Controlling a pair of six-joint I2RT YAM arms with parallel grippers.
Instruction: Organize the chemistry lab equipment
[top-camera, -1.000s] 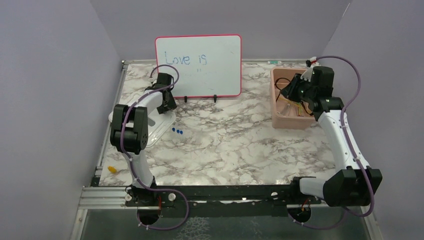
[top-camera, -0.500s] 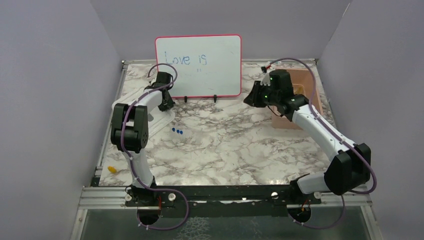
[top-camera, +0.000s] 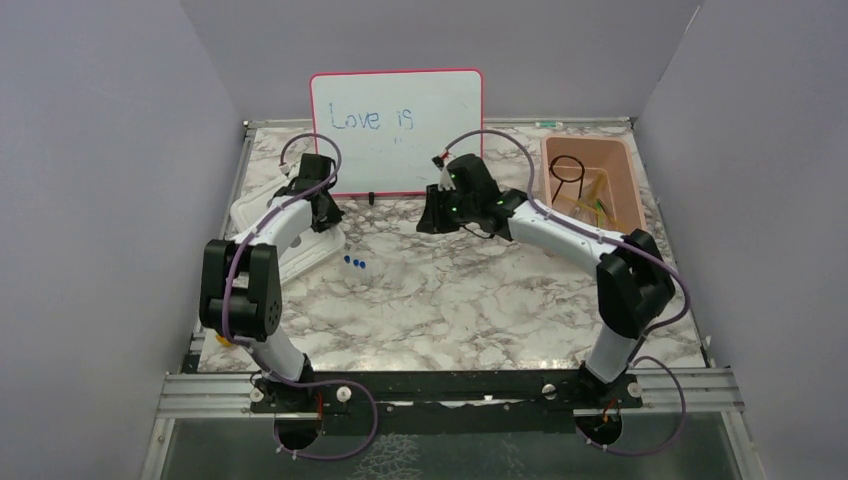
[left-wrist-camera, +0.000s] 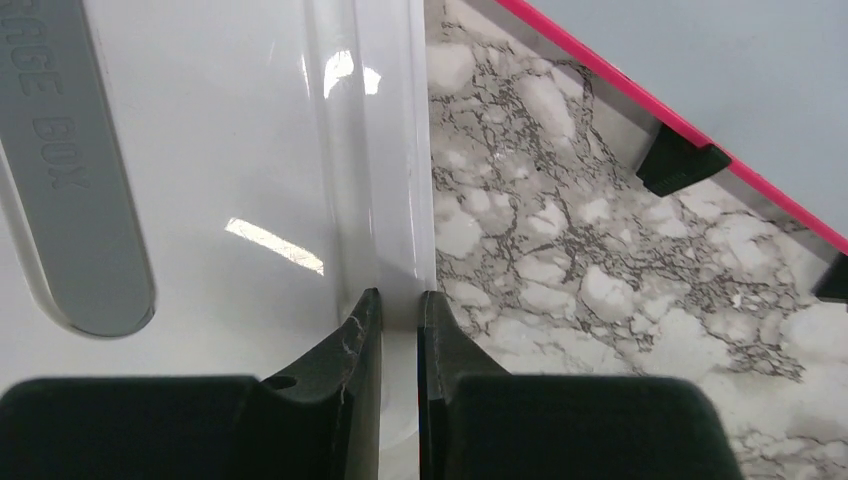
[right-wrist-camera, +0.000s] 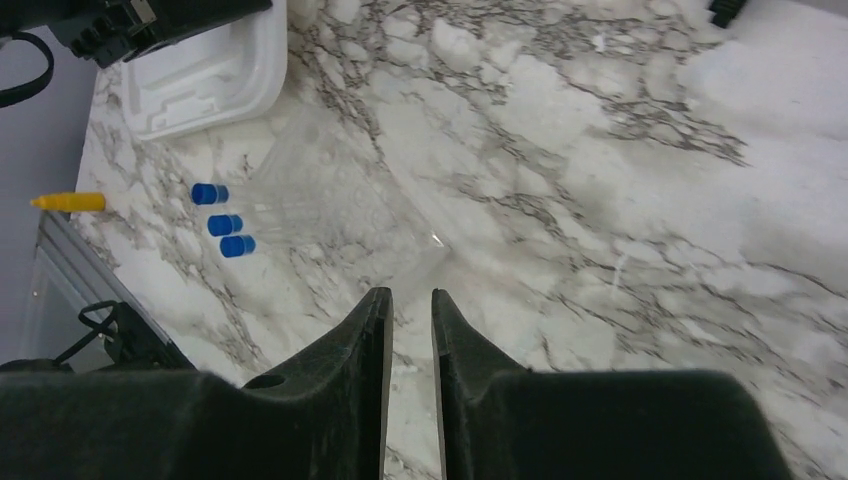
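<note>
My left gripper (left-wrist-camera: 400, 300) is shut on the raised rim of the white lid (left-wrist-camera: 200, 150), which lies at the left of the table as the lid (top-camera: 262, 214). Three blue-capped clear tubes (right-wrist-camera: 225, 224) lie side by side on the marble just right of that lid, seen from above as blue dots, the tubes (top-camera: 353, 263). My right gripper (right-wrist-camera: 410, 300) hovers over the table's middle, right of the tubes, its jaws slightly apart with nothing between them. A black wire ring (top-camera: 568, 168) and amber and metal pieces (top-camera: 592, 205) lie in the pink bin (top-camera: 628, 175).
A red-framed whiteboard (top-camera: 396, 130) stands at the back on two black feet (left-wrist-camera: 680, 165). A small yellow item (right-wrist-camera: 68, 202) lies near the left front edge of the table. Purple walls close in the table on three sides.
My right arm has swung left from the pink bin to the table's middle. My left gripper has closed on the lid's rim, and the lid has shifted.
</note>
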